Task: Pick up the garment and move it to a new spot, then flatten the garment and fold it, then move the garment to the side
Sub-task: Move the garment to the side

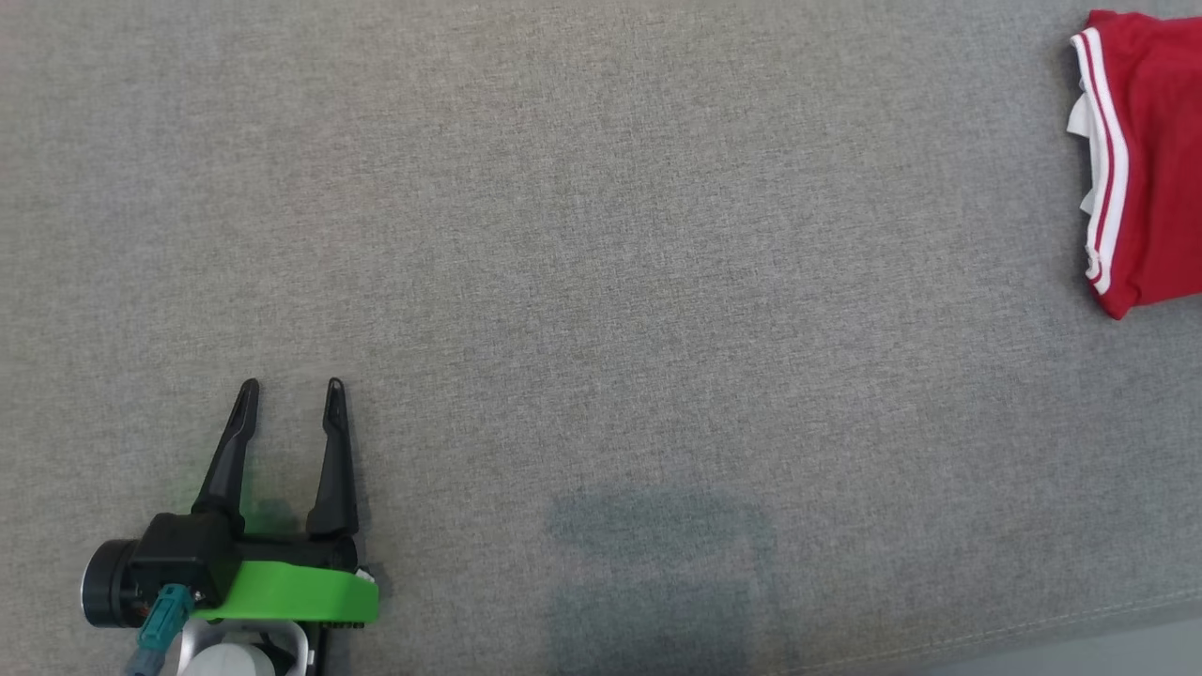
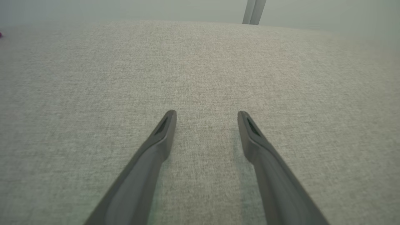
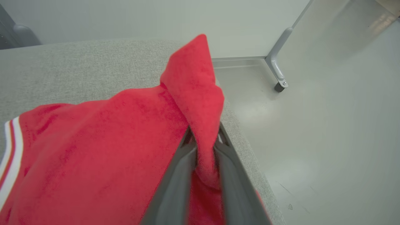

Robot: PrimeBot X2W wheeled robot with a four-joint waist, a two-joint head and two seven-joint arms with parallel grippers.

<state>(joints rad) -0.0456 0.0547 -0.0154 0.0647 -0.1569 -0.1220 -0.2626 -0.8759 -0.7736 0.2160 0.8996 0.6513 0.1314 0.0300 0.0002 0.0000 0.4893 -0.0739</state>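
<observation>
"Head view: left gripper (image 1: 291,385) spread, idle; red knit garment with white-striped hem (image 1: 1150,160) far to its right."
"Left wrist view: grey woven tabletop (image 2: 200,62) ahead. Right wrist view: right gripper (image 3: 204,136) pinches a raised fold, likely for moving."

Soft, even, diffuse light falls on the grey counter (image 1: 601,235). In the head view a faint blocky shadow (image 1: 657,563) lies at 6 o'clock. The left wrist view turns hazy and pale toward 12 o'clock, and its edges are bowed. In the right wrist view the floor (image 3: 328,140) shows dull glare at 3 o'clock, and the right gripper (image 3: 204,134) blurs toward 6 o'clock.
</observation>
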